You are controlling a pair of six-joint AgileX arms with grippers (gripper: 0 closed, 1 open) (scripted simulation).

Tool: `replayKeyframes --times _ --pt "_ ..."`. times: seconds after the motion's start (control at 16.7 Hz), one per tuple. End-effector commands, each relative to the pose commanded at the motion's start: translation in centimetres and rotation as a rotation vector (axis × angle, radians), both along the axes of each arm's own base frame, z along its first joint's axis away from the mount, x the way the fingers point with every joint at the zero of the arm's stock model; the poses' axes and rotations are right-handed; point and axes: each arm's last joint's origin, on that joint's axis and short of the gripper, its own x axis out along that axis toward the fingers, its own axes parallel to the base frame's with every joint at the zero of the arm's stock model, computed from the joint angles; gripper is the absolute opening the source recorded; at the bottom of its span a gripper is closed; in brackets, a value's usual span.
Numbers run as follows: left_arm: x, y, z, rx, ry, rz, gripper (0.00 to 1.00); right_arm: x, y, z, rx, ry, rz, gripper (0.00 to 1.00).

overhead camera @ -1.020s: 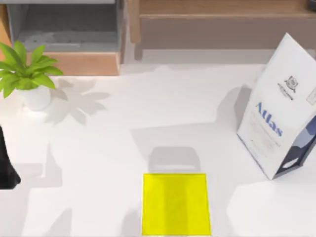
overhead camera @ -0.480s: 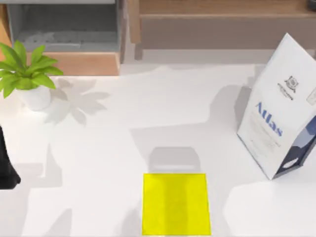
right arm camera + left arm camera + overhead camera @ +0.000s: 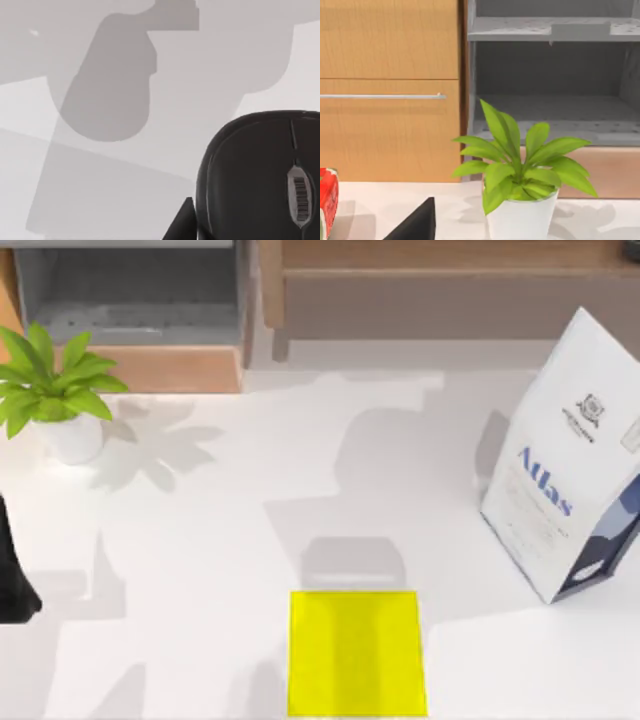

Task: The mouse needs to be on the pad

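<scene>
On the near edge of the counter [image 3: 200, 540] the pad [image 3: 356, 652] lies bare, while the mouse [image 3: 260, 175] is seen close under the right wrist, finger state untellable.

Not much of the AgileX pair to look at: the left arm [image 3: 12, 575] is just a plain matte black chunk at the table's left edge, no markings or cables visible, and each wrist view catches a dark, pointed black finger tip [image 3: 417, 222], same finish
</scene>
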Motion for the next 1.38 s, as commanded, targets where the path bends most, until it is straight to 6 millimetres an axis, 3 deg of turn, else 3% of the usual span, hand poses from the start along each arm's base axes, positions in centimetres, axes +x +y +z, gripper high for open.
replayKeyframes --times 0.3,0.48,0.66,0.9,1.02,1.14,1.26,1.38 --pt "0.0 0.0 0.0 0.000 0.000 0.000 1.00 0.0 0.1 0.0 0.001 -0.001 -0.002 0.00" --pt "0.0 0.0 0.0 0.000 0.000 0.000 1.00 0.2 3.1 2.2 0.002 -0.091 0.001 0.00" --pt "0.0 0.0 0.0 0.000 0.000 0.000 1.00 0.3 10.1 4.5 0.037 -0.226 0.002 0.00" --pt "0.0 0.0 0.0 0.000 0.000 0.000 1.00 -2.2 22.5 5.4 0.154 -0.315 -0.027 0.00" --pt "0.0 0.0 0.0 0.000 0.000 0.000 1.00 -5.2 28.4 4.5 0.205 -0.286 -0.061 0.00" --pt "0.0 0.0 0.0 0.000 0.000 0.000 1.00 -8.9 33.1 3.0 0.219 -0.220 -0.110 0.00" --pt "0.0 0.0 0.0 0.000 0.000 0.000 1.00 -13.0 36.2 1.1 0.193 -0.143 -0.167 0.00" --pt "0.0 0.0 0.0 0.000 0.000 0.000 1.00 -16.8 37.9 -0.6 0.138 -0.077 -0.223 0.00"
